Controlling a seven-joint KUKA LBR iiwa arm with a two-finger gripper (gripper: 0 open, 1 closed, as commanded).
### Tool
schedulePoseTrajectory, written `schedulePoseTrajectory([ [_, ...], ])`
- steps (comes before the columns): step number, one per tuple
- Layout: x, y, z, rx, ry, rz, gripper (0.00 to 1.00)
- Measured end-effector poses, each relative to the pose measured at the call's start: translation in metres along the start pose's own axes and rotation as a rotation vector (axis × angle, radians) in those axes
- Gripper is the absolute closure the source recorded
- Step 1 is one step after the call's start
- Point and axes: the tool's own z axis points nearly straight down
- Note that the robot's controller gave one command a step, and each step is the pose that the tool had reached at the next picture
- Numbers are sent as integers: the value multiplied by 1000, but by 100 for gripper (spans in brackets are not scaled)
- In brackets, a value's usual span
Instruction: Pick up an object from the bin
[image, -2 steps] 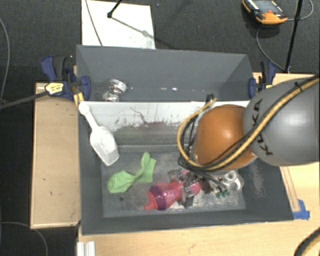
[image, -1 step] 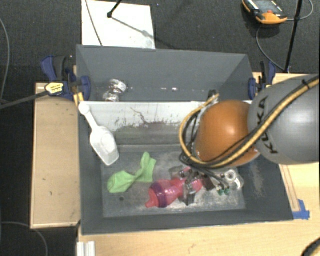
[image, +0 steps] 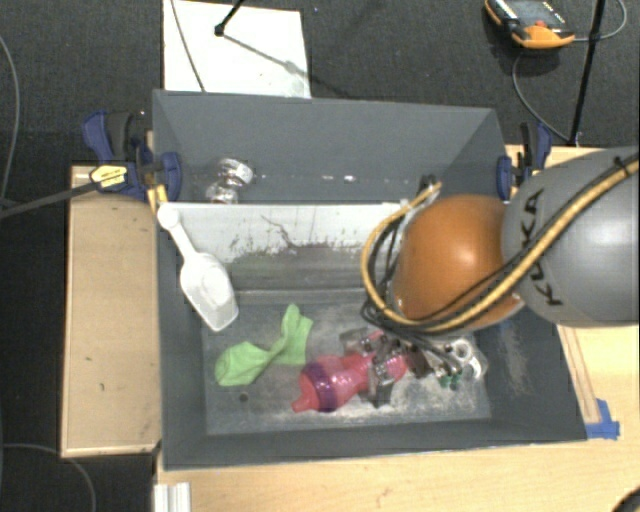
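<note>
Pink bottle (image: 332, 384), bin (image: 185, 400) front, just beside claw (image: 386, 367).

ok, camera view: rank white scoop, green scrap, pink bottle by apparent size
1. white scoop, longest.
2/3. green scrap and pink bottle look alike; bottle's right end is hidden by the arm, so unranked.

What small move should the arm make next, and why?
Probably ease slightly toward the view's left along the pink and purple bottle-like thing: the gripper sits at its right end, so a more central hold looks safer. The green crumpled piece lies farther left.
</note>
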Motion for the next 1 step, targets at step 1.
schedulePoseTrajectory([
  [1, 0, 0, -6, 0, 0, 1, 100],
])
